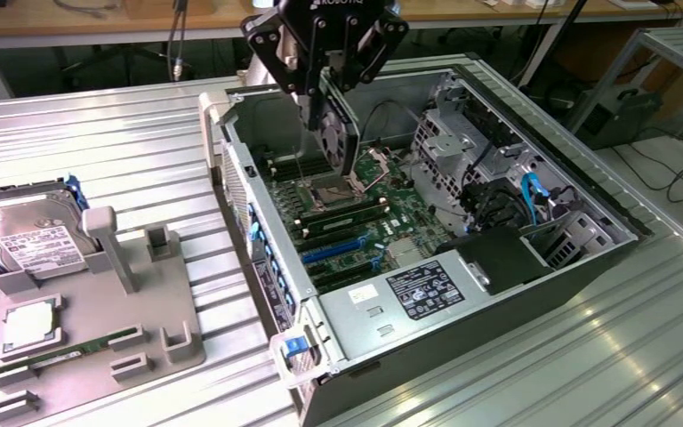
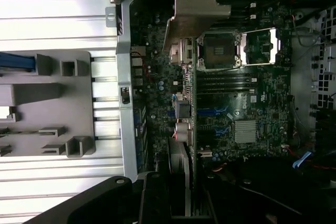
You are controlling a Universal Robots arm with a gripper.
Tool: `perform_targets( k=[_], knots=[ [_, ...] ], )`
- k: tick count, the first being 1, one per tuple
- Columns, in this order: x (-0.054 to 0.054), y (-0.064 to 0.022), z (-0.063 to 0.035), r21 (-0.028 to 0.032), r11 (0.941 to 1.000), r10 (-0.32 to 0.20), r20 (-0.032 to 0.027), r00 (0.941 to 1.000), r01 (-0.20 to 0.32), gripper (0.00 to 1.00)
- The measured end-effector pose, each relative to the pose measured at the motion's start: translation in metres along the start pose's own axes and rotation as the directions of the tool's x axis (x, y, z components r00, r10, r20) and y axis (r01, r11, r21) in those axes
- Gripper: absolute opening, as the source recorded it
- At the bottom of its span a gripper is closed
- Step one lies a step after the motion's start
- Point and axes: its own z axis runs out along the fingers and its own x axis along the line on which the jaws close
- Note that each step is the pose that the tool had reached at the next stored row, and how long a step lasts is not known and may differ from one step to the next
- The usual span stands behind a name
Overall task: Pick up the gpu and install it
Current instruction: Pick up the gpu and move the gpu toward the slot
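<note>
The gpu [image 1: 341, 142] is a thin black card with a fan, hanging on edge in my gripper [image 1: 324, 105], which is shut on its upper part. It hovers inside the open computer case [image 1: 237, 169], above the motherboard [image 1: 372, 218] near the CPU socket [image 1: 327, 191]. The blue expansion slots [image 1: 335, 251] lie nearer the case's front, apart from the card. The wrist view looks down the gpu [image 2: 191, 129] edge-on, with its pale metal bracket [image 2: 193, 11] at the far end and my gripper [image 2: 181, 195] around the near end.
A grey parts fixture [image 1: 104, 356] on the exterior view's left holds a hard drive [image 1: 28, 236], a green memory stick [image 1: 68, 351] and a CPU [image 1: 28, 325]. Inside the case are the power supply [image 1: 430, 289], the drive cage [image 1: 466, 133] and blue cables [image 1: 532, 191].
</note>
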Motion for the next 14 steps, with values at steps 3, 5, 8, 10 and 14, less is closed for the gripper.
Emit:
perform_targets(
  k=[3,5,8,10,14],
  knots=[
    [-0.0023,0.0001,0.0001,-0.0001,1.0,-0.001,0.0001,1.0,0.001,0.29],
    [-0.0036,0.0001,0.0002,-0.0002,1.0,-0.002,0.0001,1.0,0.002,0.29],
    [-0.0055,0.0002,0.0002,-0.0001,1.0,-0.002,0.0001,1.0,0.002,0.29],
    [-0.0069,0.0002,0.0003,-0.0002,1.0,-0.003,0.0002,1.0,0.003,0.29],
    [-0.0103,0.0004,0.0004,-0.0002,1.0,-0.005,0.0002,1.0,0.005,0.29]
  ],
)
